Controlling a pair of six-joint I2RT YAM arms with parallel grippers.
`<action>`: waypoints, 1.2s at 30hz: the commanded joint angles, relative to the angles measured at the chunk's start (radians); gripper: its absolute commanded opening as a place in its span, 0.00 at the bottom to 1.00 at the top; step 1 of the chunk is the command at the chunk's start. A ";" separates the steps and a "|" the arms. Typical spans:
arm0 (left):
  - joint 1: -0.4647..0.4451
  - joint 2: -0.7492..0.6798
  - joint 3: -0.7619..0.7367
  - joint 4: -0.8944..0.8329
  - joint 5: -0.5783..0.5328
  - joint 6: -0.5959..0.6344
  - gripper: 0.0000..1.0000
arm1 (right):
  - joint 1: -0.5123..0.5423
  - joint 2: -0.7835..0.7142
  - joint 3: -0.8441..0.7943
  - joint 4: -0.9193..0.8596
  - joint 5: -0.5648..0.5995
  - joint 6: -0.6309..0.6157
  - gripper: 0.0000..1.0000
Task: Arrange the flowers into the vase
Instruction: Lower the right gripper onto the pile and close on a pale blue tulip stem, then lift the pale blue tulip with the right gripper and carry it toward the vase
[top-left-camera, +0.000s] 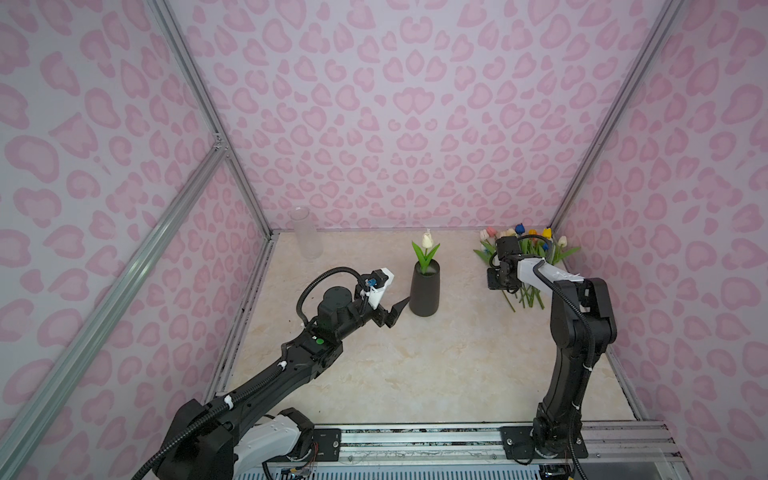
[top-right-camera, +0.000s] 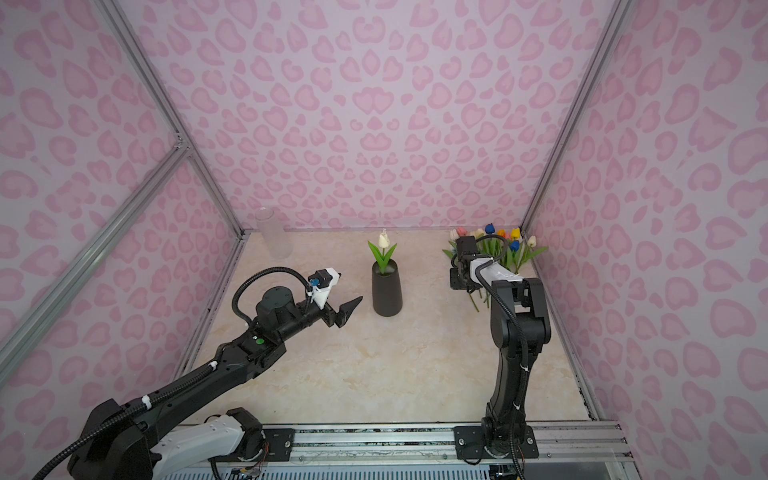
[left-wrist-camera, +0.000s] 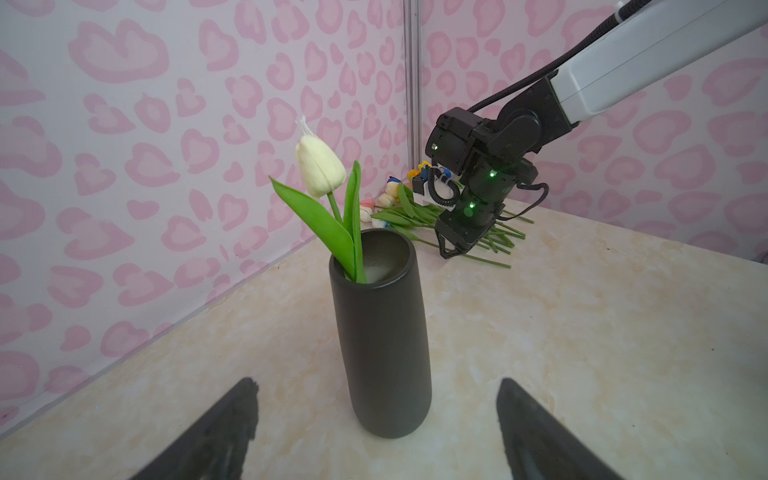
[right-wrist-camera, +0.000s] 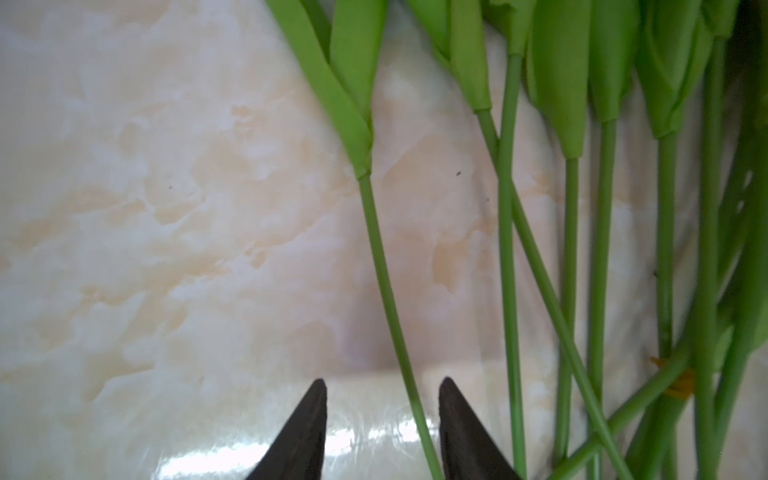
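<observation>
Left gripper, jaws wide and empty, sits just left of the black vase; right gripper, half open, straddles one green stem at lower centre

Cream tulip in a matte black vase; marbled beige table; pink-spotted walls.

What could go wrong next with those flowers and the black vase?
The right fingers straddle one stem, open, while neighbouring stems cross close by; a lift might drag those along.
The left fingers stand wide open beside the tall, narrow black vase; a nudge could tip it and its white tulip.
</observation>
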 joint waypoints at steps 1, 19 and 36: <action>-0.004 0.006 0.012 0.024 -0.009 0.003 0.91 | -0.005 0.035 0.034 0.009 -0.030 0.007 0.45; -0.013 0.006 0.027 0.015 -0.045 0.011 0.90 | 0.013 0.152 0.177 -0.043 -0.084 -0.030 0.11; -0.015 -0.001 0.028 0.051 -0.070 0.010 0.89 | 0.076 -0.069 0.046 0.031 -0.300 -0.107 0.00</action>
